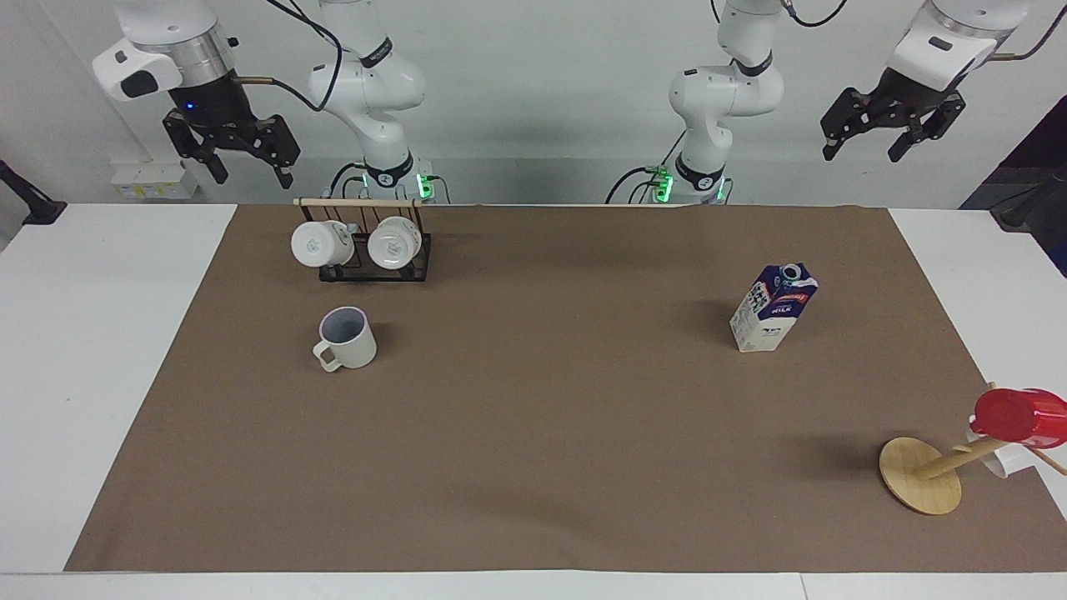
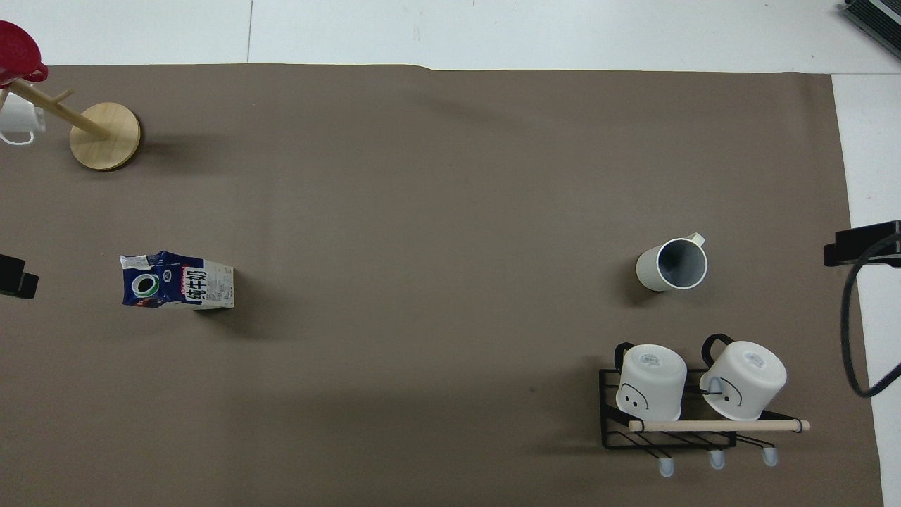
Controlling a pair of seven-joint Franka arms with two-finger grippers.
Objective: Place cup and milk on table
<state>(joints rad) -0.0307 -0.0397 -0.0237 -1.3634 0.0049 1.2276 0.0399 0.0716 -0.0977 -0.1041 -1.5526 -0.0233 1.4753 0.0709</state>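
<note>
My cup [image 1: 347,337] stands upright left of centre on the table [image 1: 533,433], and the milk [image 1: 773,307] stands upright at right. At the upper corners, my right gripper [image 1: 243,154] and left gripper [image 1: 867,131] hang open and empty.

Red cup [image 2: 17,53] cut by overhead edge — white mug [image 1: 996,461] beneath it mostly hidden.
</note>
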